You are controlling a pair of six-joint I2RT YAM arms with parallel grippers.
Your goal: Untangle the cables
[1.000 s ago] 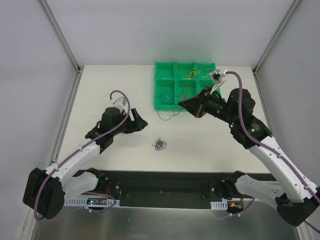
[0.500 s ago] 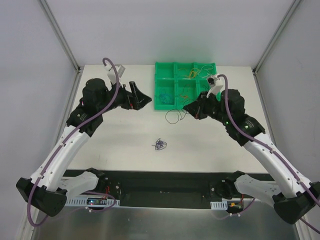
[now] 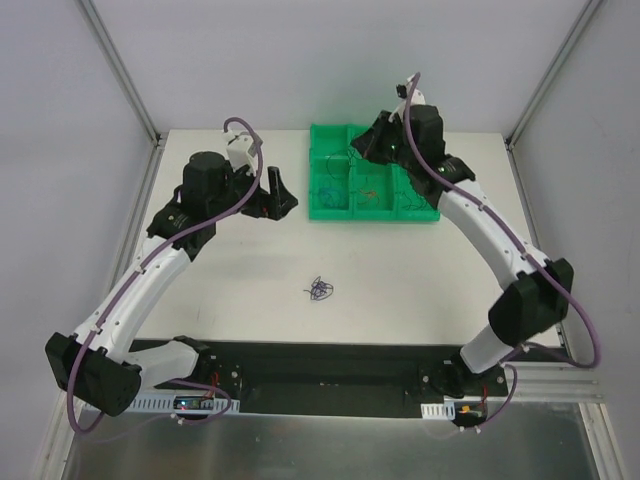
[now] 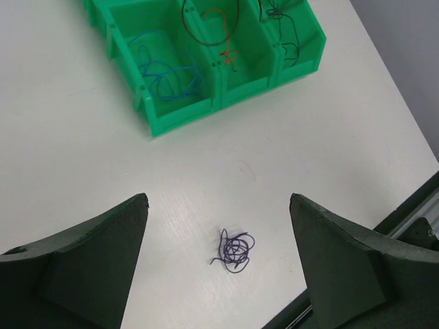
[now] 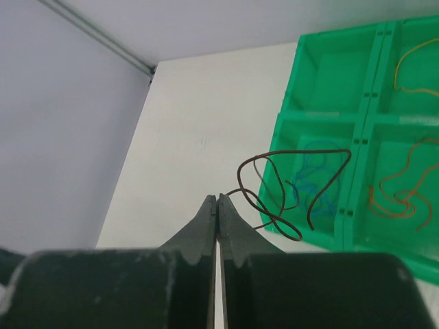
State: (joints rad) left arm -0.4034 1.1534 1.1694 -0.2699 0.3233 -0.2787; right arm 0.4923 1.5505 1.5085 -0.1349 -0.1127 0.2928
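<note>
Knot [image 3: 320, 290] of dark purple wire lies alone on the table [image 3: 420, 280], nearer the front edge than the tray [image 3: 420, 213] and touching nothing. In the left wrist view it sits between the two spread fingers, well below them. One dark wire [image 5: 271, 218] hangs in loose loops from the right gripper [image 5: 217, 200], whose jaws are pressed together with the wire's end pinched at their tips. The loops dangle above the tray's left compartments. Below them a blue wire [image 5: 312, 179] curls in one compartment and an orange wire [image 5: 398, 193] lies in the next one. The left gripper [image 3: 280, 195] hovers just left of the tray, jaws wide apart and holding nothing.
</note>
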